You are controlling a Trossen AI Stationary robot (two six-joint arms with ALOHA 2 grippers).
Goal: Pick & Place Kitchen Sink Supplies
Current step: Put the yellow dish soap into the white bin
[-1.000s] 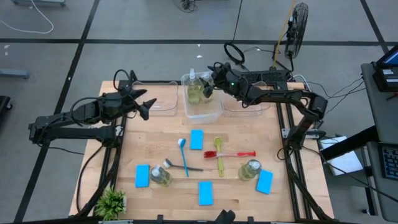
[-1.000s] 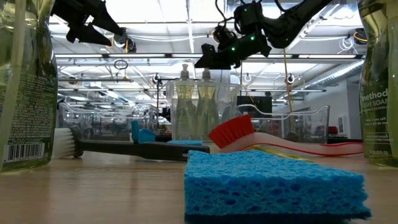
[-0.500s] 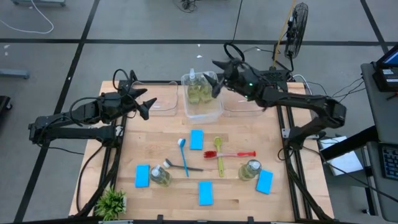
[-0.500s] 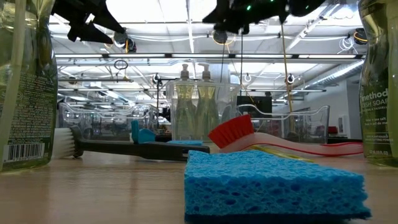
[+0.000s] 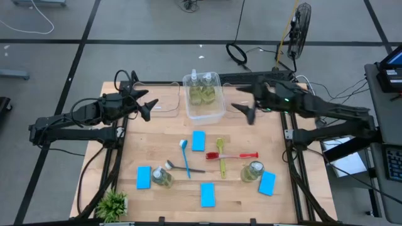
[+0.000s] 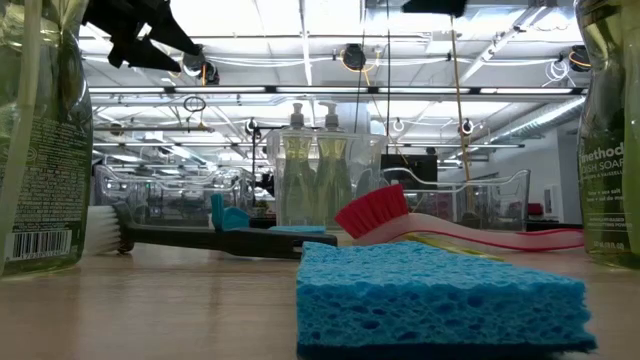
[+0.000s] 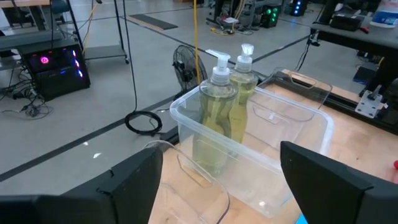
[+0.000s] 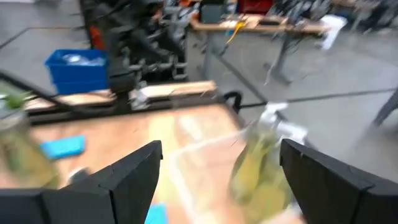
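While looking straight down, saw a pale wooden table (image 5: 144,144) on a grey floor crossed by dark lines, with a fan (image 5: 300,28) and a cable coil (image 5: 235,51) beyond the far edge. Found two soap bottles (image 5: 200,93) upright inside the middle clear bin (image 5: 204,115) at the back. Left loose on the wood: two more bottles (image 5: 162,177) (image 5: 252,171), four blue sponges (image 5: 198,140) (image 5: 143,177) (image 5: 208,194) (image 5: 267,183), and brushes clustered mid-table, blue (image 5: 185,157), grey (image 5: 188,169), yellow-green (image 5: 221,160), red (image 5: 235,155). Noted a small plant (image 5: 113,204) at the near left corner. Hung left gripper (image 5: 152,108) above the back left, jaws wide apart, holding nothing. Hung right gripper (image 5: 244,104) just right of the bin, likewise spread and empty. From table height, showed a workshop under bright ceiling lights.
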